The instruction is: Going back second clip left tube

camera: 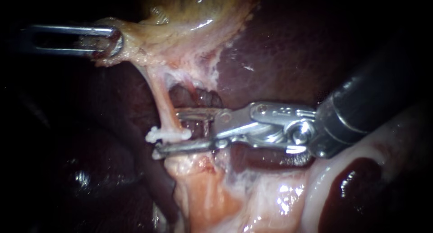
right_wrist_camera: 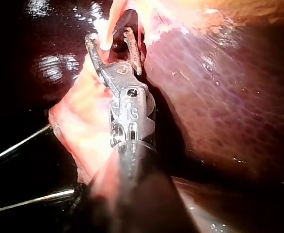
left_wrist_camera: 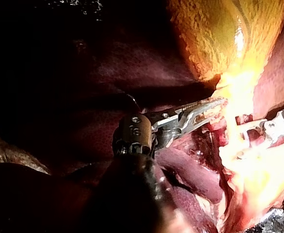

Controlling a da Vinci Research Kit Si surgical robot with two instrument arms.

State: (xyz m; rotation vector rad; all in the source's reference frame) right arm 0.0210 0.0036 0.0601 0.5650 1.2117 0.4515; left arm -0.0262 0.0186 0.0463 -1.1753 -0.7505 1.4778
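Observation:
A pale left tube (camera: 163, 104) runs down from the gallbladder (camera: 194, 10), and a white clip (camera: 169, 134) sits across it. My right instrument (camera: 167, 132) comes in from the right. Its jaws are open and straddle the tube, one above the clip and one just below it. In the right wrist view the same jaws (right_wrist_camera: 110, 38) stand apart with the tube (right_wrist_camera: 105, 41) between them. My left instrument (camera: 112, 41) enters from the upper left, shut on the gallbladder's pale lower edge (camera: 135, 46) and pulling it sideways. The left wrist view shows that grip (left_wrist_camera: 214, 104).
Dark red liver (camera: 279, 57) lies behind and around the tubes. Pale fatty tissue (camera: 212, 192) spreads below the clip. A glossy pale fold (camera: 361, 156) lies under the right shaft. Two thin metal rods (right_wrist_camera: 21, 143) cross beside the right instrument.

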